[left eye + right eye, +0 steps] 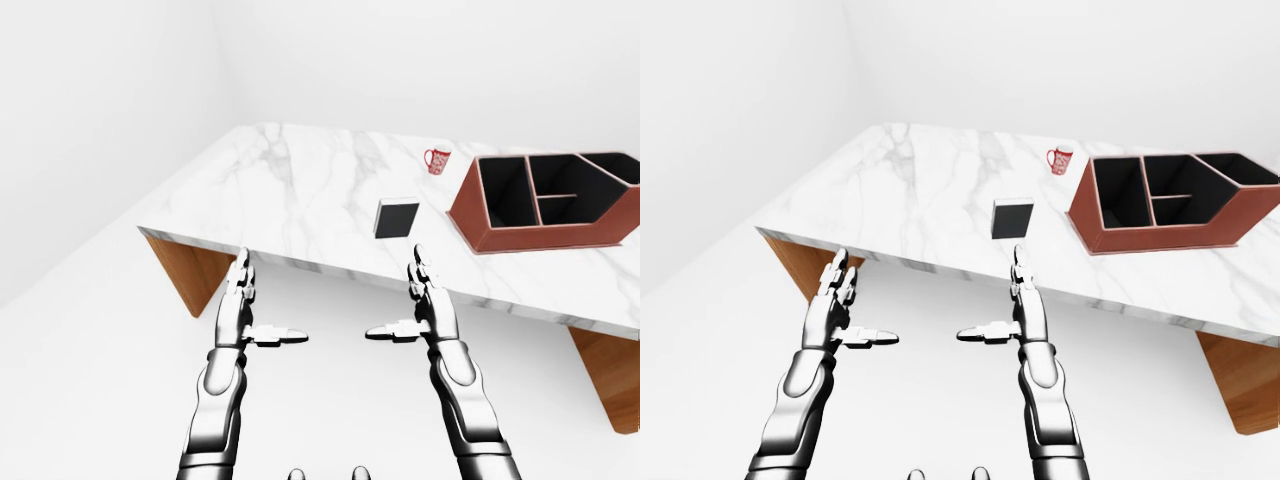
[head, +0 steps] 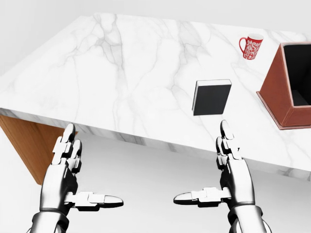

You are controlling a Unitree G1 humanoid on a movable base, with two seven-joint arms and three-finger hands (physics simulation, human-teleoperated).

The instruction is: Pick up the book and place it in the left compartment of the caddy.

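A black book (image 2: 212,97) with a white page edge stands upright on the marble table (image 2: 121,73). The red-brown caddy (image 1: 545,200) with black compartments stands to the book's right; in the head view only its left end (image 2: 284,82) shows. My left hand (image 2: 80,187) and right hand (image 2: 218,187) are both open and empty, held below the table's near edge, apart from the book. The right hand is just below the book in the head view.
A red and white mug (image 2: 250,47) stands above the book, near the caddy's left end. The table's wooden base (image 2: 26,145) shows at the lower left, and another part (image 1: 610,375) at the right.
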